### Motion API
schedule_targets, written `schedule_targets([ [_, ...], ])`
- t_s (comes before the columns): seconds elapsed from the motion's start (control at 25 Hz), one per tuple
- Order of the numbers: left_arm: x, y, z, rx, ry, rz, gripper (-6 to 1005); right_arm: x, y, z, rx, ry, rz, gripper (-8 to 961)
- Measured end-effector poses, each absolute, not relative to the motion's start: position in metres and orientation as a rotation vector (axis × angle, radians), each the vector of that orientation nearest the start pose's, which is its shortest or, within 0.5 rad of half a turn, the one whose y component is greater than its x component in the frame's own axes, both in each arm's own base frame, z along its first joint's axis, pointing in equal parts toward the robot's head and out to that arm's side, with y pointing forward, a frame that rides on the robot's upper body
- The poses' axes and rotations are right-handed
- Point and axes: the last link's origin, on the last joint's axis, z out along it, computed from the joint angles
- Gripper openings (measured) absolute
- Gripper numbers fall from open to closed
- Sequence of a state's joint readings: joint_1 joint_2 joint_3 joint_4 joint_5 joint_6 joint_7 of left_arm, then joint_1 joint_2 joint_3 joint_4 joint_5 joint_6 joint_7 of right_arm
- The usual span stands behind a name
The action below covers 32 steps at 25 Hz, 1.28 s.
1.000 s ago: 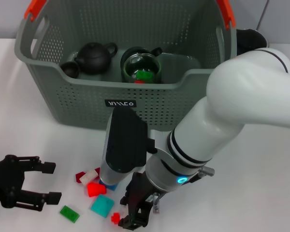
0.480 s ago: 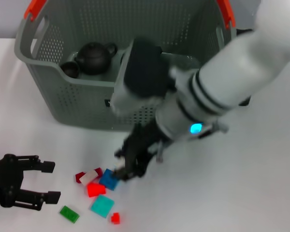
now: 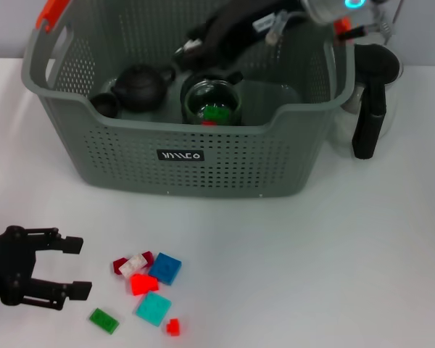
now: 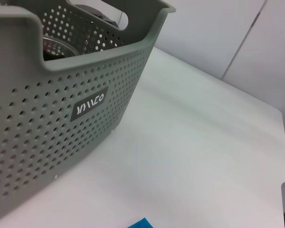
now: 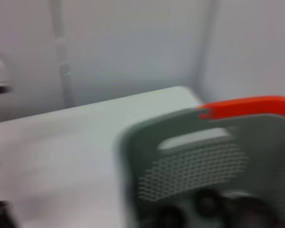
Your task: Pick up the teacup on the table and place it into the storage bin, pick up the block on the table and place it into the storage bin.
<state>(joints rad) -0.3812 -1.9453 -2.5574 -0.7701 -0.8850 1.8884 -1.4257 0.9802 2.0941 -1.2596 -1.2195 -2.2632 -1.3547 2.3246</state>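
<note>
The grey-green storage bin [image 3: 203, 156] stands at the back middle of the table; its label [image 4: 90, 103] and orange handle end [image 5: 247, 107] show in the wrist views. Inside it, a small black teacup [image 3: 105, 105] rests beside a black teapot [image 3: 141, 85], and a glass cup [image 3: 212, 101] holds green and red blocks. My right gripper [image 3: 192, 43] hangs above the bin's back part, over the glass cup. Several loose blocks lie on the table in front, among them a blue block [image 3: 165, 268] and a red one [image 3: 143, 283]. My left gripper [image 3: 72, 268] rests open left of them.
A black-handled pitcher [image 3: 370, 101] stands just right of the bin. A teal block [image 3: 154, 309], a green block [image 3: 104, 320] and a small red block [image 3: 173, 327] lie near the front edge. Bare white table stretches to the front right.
My right arm rose from the blocks at the front and swung back over the storage bin. The blocks lie uncovered now. The left gripper has stayed in place.
</note>
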Motion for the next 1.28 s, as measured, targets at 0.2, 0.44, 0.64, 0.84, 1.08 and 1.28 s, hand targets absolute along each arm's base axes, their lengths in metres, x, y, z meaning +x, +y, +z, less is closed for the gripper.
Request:
schedule_targets([
  [0.2,-0.326,0.26,0.068,-2.902,-0.795,-0.43,891,0.025,0.431,-0.005,-2.715,0.353,0.095,585],
  [0.44,-0.325,0.262,0.068,-2.902,-0.79,-0.426,890,0.034,0.442,-0.005,-2.652,0.357,0.089,605],
  [0.64,-0.325,0.262,0.068,-2.901,-0.791,-0.425,890,0.032,0.446,0.0,-2.619,0.343,0.119,621],
  [0.84,-0.325,0.262,0.069,-2.9,-0.787,-0.418,890,0.023,0.445,0.007,-2.615,0.307,0.202,748],
  [1.08,-0.326,0.263,0.073,-2.901,-0.784,-0.408,890,0.004,0.422,0.032,-2.716,0.259,0.456,907],
  [1.28,-0.324,0.266,0.075,-2.895,-0.798,-0.407,890,0.011,0.396,0.045,-2.856,0.235,0.534,947],
])
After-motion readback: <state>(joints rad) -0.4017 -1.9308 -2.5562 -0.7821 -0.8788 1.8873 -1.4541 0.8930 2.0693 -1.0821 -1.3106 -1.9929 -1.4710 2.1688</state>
